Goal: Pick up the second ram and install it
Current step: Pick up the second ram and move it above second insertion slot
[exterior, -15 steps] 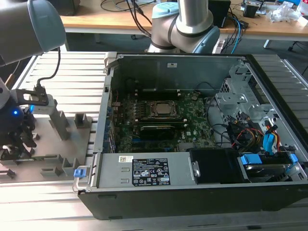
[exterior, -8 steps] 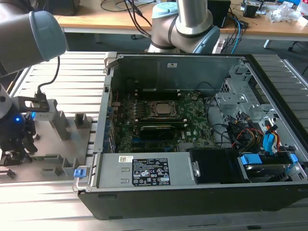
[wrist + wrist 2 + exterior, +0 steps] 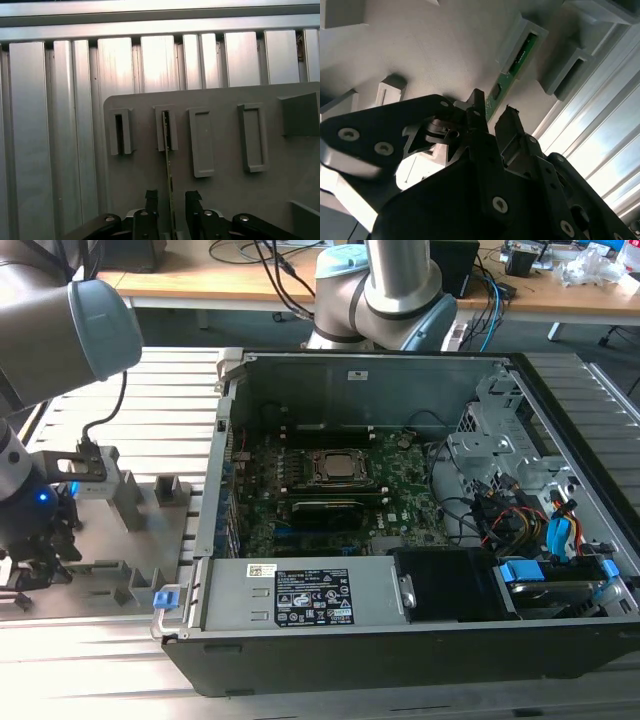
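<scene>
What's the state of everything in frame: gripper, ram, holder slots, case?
gripper: open, one finger on each side of the ram with a gap on both sides.
second ram: standing on edge in its holder slot, not gripped.
neighbouring holder slot: empty.
computer case: lying flat, side panel off, motherboard exposed.

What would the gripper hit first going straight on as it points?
Probably the thin green ram stick standing on edge in its grey plastic holder block; the open black gripper lines up astride it, though depth is unclear.
</scene>
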Robot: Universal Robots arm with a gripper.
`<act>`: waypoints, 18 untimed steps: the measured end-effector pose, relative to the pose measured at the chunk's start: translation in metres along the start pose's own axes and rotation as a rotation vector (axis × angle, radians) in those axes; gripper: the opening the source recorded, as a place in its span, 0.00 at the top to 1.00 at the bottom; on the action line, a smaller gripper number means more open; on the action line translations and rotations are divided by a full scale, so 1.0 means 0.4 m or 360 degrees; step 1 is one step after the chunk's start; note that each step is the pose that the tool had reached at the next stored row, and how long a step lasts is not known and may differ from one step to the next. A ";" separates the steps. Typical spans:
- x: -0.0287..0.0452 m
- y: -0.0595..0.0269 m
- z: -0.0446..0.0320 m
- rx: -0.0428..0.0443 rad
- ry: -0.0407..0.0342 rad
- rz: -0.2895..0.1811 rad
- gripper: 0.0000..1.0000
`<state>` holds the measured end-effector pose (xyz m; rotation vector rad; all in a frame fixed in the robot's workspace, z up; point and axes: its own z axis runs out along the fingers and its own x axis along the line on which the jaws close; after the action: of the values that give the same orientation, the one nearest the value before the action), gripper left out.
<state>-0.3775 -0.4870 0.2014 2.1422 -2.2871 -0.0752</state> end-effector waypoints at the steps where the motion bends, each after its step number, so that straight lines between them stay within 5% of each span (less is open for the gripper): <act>1: 0.000 0.000 0.000 0.0000 0.0000 0.0000 0.64; 6: 0.000 0.000 0.000 0.0000 -0.0001 0.0000 0.86; 18: 0.000 0.000 0.000 0.0000 -0.0005 0.0000 0.86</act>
<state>-0.3775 -0.4871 0.2014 2.1437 -2.2885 -0.0790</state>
